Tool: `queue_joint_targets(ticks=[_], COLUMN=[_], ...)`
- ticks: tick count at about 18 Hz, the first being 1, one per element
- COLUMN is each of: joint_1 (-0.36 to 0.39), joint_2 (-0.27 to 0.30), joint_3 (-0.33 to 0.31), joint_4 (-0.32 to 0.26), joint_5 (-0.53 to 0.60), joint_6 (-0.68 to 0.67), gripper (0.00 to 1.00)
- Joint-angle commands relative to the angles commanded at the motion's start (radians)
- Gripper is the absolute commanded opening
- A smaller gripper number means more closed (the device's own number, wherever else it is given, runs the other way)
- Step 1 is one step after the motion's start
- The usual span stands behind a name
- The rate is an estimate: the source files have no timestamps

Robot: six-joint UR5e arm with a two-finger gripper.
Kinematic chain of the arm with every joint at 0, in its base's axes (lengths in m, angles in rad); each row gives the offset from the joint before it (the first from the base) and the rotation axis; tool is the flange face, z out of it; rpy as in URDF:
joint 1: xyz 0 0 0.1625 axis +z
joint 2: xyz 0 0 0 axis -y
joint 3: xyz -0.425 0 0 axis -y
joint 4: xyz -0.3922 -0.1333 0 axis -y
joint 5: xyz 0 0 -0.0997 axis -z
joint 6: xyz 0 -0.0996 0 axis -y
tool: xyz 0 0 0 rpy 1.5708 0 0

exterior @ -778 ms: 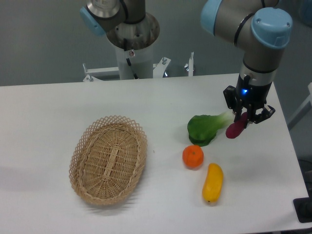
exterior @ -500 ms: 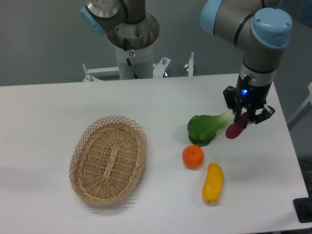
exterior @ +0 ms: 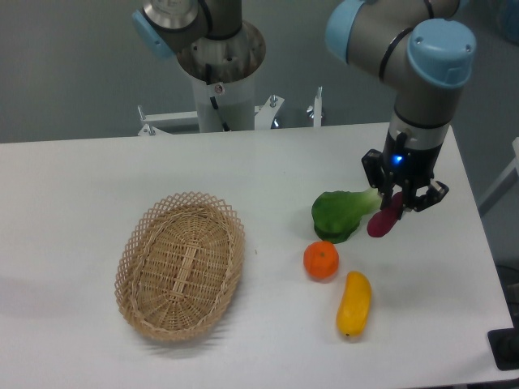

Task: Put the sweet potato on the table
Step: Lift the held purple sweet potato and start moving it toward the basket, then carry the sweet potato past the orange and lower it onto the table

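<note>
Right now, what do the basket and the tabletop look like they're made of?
Basket: woven wicker or rattan, tan and matte, with open lattice weave visible along its rim. Table: smooth white surface, likely laminate or painted board, with a faint sheen; the exact material can't be told.

I see a smooth matt white desk (exterior: 97, 186), a rough woven wicker basket (exterior: 180, 265), a glossy plastic-looking yellow vegetable (exterior: 354, 304) right of it, and the matt black tool (exterior: 399, 194) gripping a smooth purple sweet potato (exterior: 383, 221).
</note>
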Motion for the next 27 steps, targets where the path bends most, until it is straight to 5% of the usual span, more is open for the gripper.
queue_joint_targets(ticks=[7,13,23,27], joint_1=[-0.115,-0.221,-0.282,-0.29], joint_2=[-0.052,-0.146,-0.252,-0.264], joint_3=[0.0,-0.002,-0.123,-0.153], joint_4=[0.106,0.274,0.475,0.482], joint_5=[0.003,0.06,0.119,0.146], joint_6=[-0.215,-0.43,-0.494,-0.506], gripper=[0.13,0.13,0.15,0.15])
